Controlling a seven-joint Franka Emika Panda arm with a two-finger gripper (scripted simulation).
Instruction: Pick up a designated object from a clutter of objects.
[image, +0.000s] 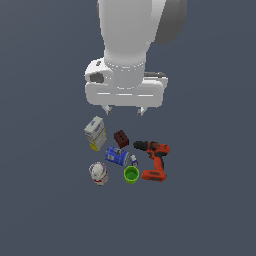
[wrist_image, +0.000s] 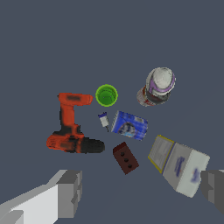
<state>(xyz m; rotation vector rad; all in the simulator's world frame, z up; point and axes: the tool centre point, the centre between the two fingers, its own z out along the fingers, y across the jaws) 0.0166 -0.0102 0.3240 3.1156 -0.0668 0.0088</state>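
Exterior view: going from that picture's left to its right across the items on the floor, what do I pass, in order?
White-and-yellow box → red-and-white can → blue can → green cup → orange-red drill. The dark red block and the tiny whitish item beside the cup overlap these in the order, so I leave them out.

A plain, dark grey-blue floor fills both views, flat and unmarked. On it lies a small white thing with a blue end, too small to identify.
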